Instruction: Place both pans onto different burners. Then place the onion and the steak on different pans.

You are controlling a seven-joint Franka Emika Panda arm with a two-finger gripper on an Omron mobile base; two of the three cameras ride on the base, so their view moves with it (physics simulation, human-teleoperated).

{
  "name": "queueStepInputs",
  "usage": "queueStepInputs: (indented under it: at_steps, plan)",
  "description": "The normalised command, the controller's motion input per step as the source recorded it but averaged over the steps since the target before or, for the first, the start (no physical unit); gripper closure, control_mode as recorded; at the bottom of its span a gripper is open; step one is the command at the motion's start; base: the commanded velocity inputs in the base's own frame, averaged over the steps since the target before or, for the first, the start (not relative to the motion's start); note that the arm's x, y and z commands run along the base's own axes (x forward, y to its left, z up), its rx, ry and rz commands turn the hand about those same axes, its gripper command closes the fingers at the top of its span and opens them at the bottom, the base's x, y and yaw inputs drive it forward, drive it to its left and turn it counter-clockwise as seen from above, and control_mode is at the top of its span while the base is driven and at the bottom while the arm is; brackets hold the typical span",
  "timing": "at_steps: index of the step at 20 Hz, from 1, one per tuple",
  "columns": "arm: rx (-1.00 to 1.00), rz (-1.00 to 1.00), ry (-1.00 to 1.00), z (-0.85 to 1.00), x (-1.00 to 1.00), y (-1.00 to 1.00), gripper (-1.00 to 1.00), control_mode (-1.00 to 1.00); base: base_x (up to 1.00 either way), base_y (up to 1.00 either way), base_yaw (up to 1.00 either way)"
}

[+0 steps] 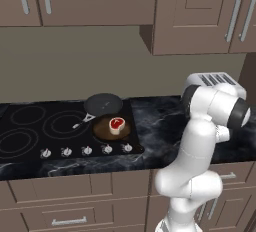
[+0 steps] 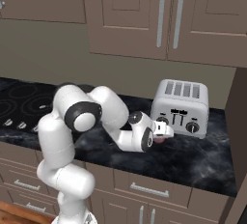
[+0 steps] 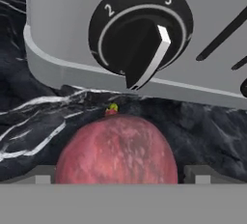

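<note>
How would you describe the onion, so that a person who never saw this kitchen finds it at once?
Look at the dark marble counter to the right of the black cooktop, where a silver toaster stands. Just in front of the toaster's left dial lies the onion, between the open gripper's fingertips. It is a small pinkish-red ball, unlike the flat red steak lying in the brown pan.

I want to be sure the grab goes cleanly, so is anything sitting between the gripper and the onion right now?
Nothing visible. In the hand view the onion lies right between the open gripper's fingertips, with the toaster behind it on the counter, not in between.
</note>
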Motion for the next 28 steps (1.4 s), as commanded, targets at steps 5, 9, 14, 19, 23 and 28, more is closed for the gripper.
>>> queueStepInputs:
  at_steps: [5, 9, 14, 19, 23, 28]
  plan:
    - [0.00, 0.00, 0.00, -0.17, 0.05, -0.14, 1.00, -1.00, 0.00, 0.00, 0.00]
    - [0.00, 0.00, 0.00, -0.11, 0.03, -0.18, 1.00, -1.00, 0.00, 0.00, 0.00]
    - [0.00, 0.00, -0.03, 0.11, -0.07, -0.03, 1.00, -1.00, 0.00, 0.00, 0.00]
    - [0.00, 0.00, -0.07, 0.36, -0.31, 0.08, 1.00, -1.00, 0.00, 0.00, 0.00]
    - [0.02, 0.00, -0.06, 0.43, -0.35, 0.21, 1.00, -1.00, 0.00, 0.00, 0.00]
    - [0.10, 0.00, -0.01, 0.48, -0.12, 0.37, 1.00, -1.00, 0.00, 0.00, 0.00]
